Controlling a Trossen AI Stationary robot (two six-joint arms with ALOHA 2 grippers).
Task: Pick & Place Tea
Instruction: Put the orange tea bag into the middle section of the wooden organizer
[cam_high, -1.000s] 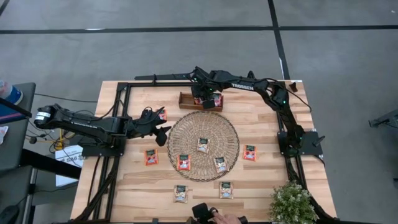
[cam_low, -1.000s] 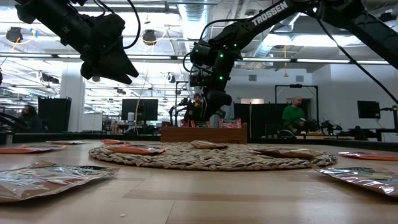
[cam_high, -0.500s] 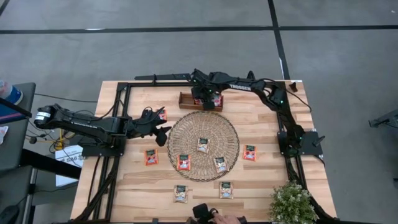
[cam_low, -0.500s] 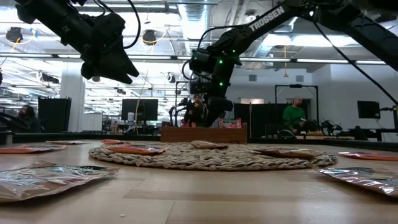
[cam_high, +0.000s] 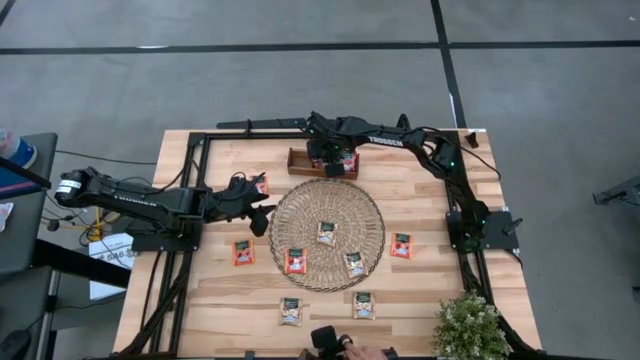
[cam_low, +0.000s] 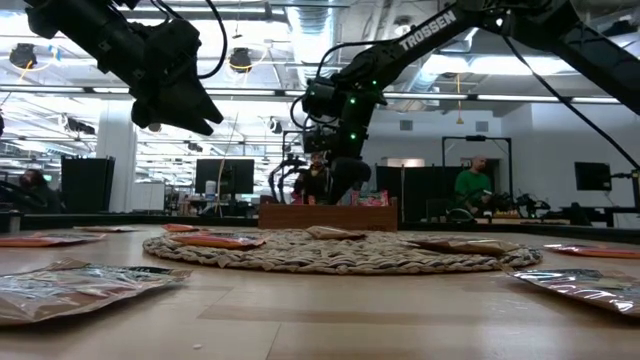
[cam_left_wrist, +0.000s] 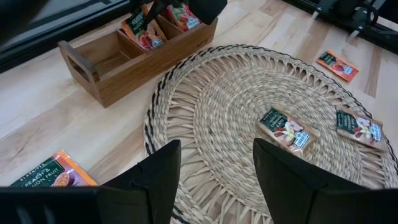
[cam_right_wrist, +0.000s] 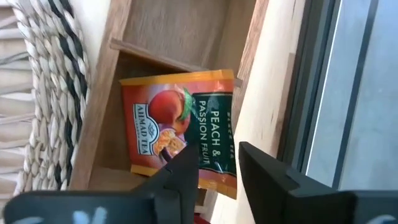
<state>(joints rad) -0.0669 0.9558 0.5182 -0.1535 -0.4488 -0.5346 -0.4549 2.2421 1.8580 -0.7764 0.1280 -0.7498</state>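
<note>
While my right gripper (cam_high: 331, 160) hangs over the wooden tray (cam_high: 300, 166) at the table's 12 o'clock edge, its fingers (cam_right_wrist: 186, 171) stand a little apart around the lower edge of an orange peach sachet (cam_right_wrist: 177, 134) lying in a tray compartment. Can't tell whether they pinch it or just straddle it. A pinkish-red sachet (cam_left_wrist: 184, 15) sits in the next compartment; the end compartment by the handle looks bare.

My left gripper (cam_high: 262, 217) waits above the table at the woven mat's (cam_high: 327, 200) 9 o'clock edge, fingers about half open, nothing between them.

Rest of the tea, clock-wise from mat centre:
- on the mat: beige sachet (cam_high: 327, 233) near centre, another (cam_high: 355, 264) at 5, an orange one (cam_high: 295, 261) at 7
- off the mat: orange (cam_high: 402, 245) at 3, orange (cam_high: 243, 252) at 8, orange (cam_high: 261, 184) at 10 near my left arm
- two beige (cam_high: 291, 311) and (cam_high: 364, 305) towards the 6 o'clock table edge

A potted plant (cam_high: 470, 326) stands at the table's 5 o'clock corner.
</note>
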